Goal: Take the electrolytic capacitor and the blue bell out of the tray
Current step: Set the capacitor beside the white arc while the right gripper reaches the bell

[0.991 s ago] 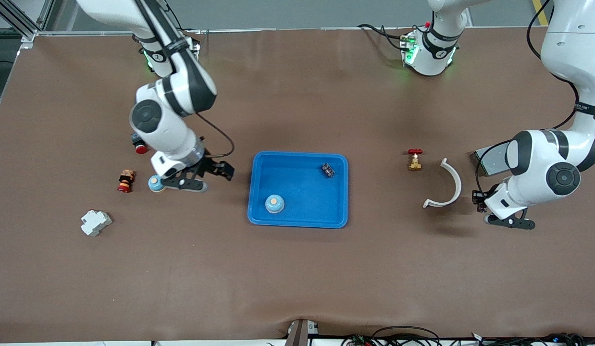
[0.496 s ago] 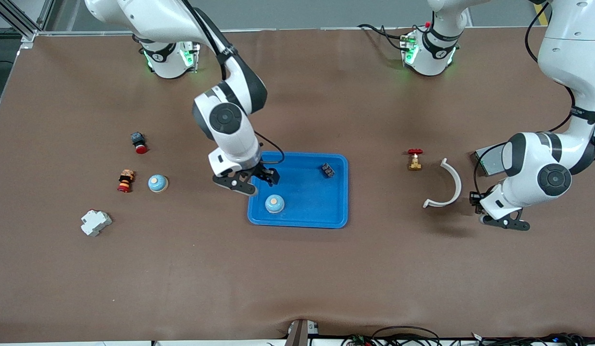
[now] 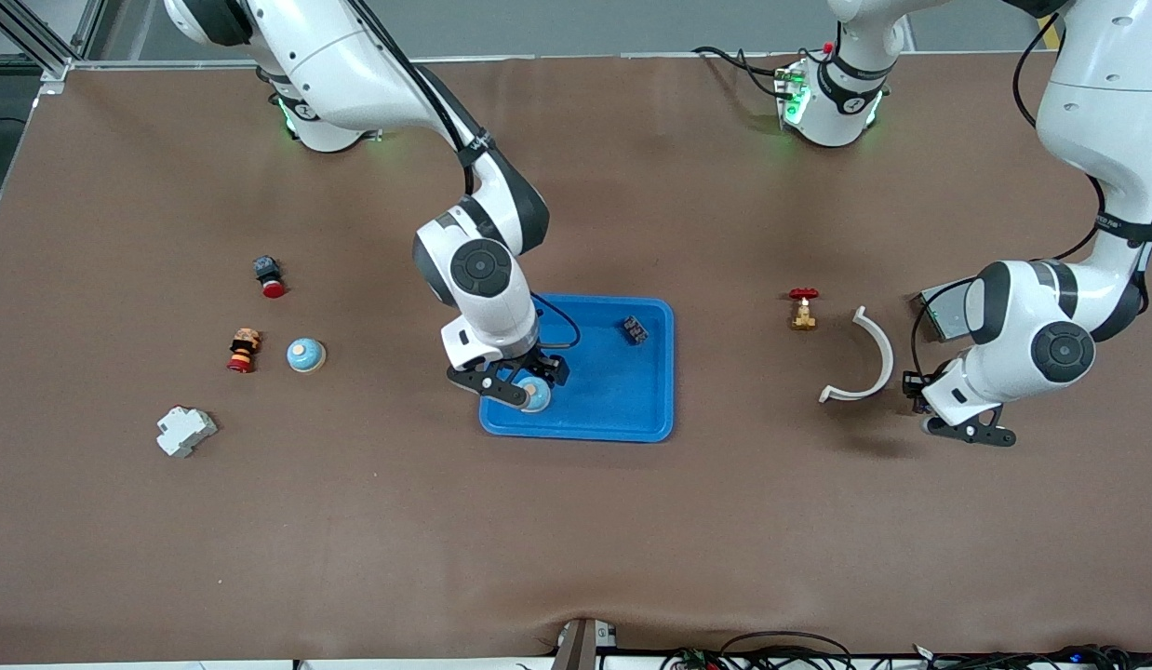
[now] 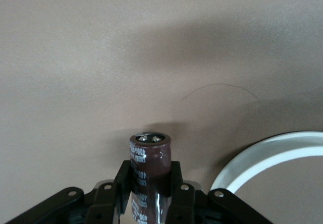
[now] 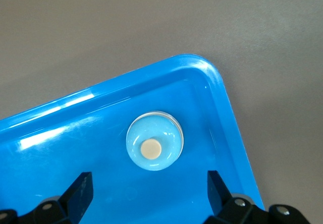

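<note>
we see the tabletop (image 3: 576, 540) evenly and brightly lit from above, with soft, short shadows lying under the arms and beside the white curved piece (image 3: 866, 358). in the right wrist view, pale streaks of glare run along the glossy blue tray (image 5: 222, 98). in the left wrist view a broad diffuse shadow darkens the surface, a highlight glints on the capacitor (image 4: 149, 158), and the near tool parts look slightly soft.
</note>
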Controlling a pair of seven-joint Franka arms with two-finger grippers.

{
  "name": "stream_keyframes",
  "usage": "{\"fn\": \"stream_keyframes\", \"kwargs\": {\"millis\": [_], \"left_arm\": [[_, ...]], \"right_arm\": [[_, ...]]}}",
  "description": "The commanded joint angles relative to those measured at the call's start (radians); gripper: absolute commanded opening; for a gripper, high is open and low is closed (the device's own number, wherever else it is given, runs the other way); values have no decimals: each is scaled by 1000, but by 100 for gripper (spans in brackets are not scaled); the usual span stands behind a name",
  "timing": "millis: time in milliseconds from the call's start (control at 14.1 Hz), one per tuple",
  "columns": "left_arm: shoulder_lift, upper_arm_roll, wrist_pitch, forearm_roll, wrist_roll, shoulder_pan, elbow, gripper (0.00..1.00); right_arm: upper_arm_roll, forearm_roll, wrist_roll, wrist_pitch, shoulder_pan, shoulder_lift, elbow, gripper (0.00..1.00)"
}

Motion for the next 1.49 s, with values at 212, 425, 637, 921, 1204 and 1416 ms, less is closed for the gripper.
{"fn": "stream_keyframes", "kwargs": {"millis": [212,425,637,921,1204,1416], "left_arm": [[13,-2,18,53,-7,12,2,0],[17,-2,18,54,-2,12,8,64],[6,-3,16,74,-5,10,8,100],[-75,-14,-58,58,-18,3,25,100],[-78,-95,-281,15,-172,-6,168,100],[-84,-177,-387,12,-342,-5,223,100]], "right_arm": [[-14,-52,40,26,12,81,61,100],[-15,-59,40,59,11,106,62,100],[-21,-59,42,70,12,129,73,100],[-23,-59,45,71,14,144,84,100],[-23,-59,46,73,14,149,90,97],[-21,-59,46,74,19,155,90,61]]}}
